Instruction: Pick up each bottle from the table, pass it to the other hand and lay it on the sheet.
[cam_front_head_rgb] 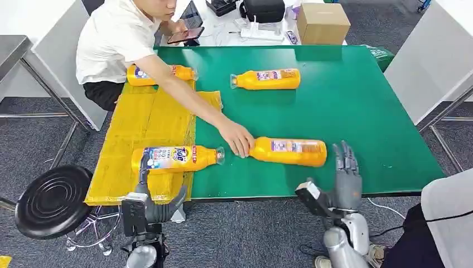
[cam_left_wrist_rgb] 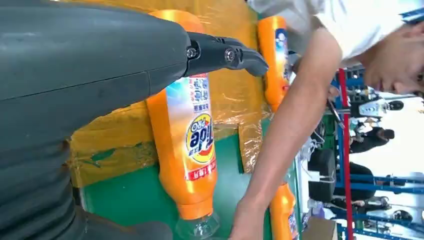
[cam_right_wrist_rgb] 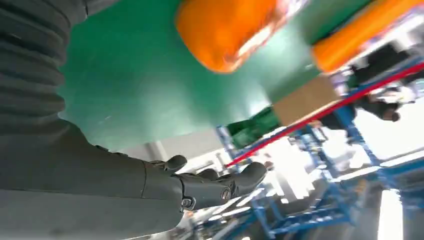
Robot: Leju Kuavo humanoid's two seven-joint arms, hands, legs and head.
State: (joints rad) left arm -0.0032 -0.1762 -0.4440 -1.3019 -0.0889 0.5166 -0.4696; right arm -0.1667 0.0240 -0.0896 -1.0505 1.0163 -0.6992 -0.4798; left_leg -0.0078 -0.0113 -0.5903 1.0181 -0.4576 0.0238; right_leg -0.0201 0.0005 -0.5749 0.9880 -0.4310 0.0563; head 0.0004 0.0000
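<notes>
Four orange bottles lie on their sides. One bottle (cam_front_head_rgb: pixel 177 158) (cam_left_wrist_rgb: pixel 187 145) lies on the yellow sheet (cam_front_head_rgb: pixel 145 120) (cam_left_wrist_rgb: pixel 235 90) near the front edge, its clear cap over the green table (cam_front_head_rgb: pixel 346 106). My left hand (cam_front_head_rgb: pixel 148 204) is just in front of it with its fingers (cam_left_wrist_rgb: pixel 225 52) spread over the bottle's base, holding nothing. A second bottle (cam_front_head_rgb: pixel 290 151) (cam_right_wrist_rgb: pixel 225 30) lies on the green, and a person's hand (cam_front_head_rgb: pixel 237 138) touches its cap end. My right hand (cam_front_head_rgb: pixel 346 178) (cam_right_wrist_rgb: pixel 220 185) stands empty, fingers up, just right of that bottle's base.
A third bottle (cam_front_head_rgb: pixel 268 79) (cam_right_wrist_rgb: pixel 360 35) lies at the back middle of the table. The fourth (cam_front_head_rgb: pixel 158 75) (cam_left_wrist_rgb: pixel 275 60) rests at the sheet's far end, partly behind the person's arm (cam_front_head_rgb: pixel 184 92). A black stool (cam_front_head_rgb: pixel 53 201) stands front left, a cardboard box (cam_front_head_rgb: pixel 322 23) behind.
</notes>
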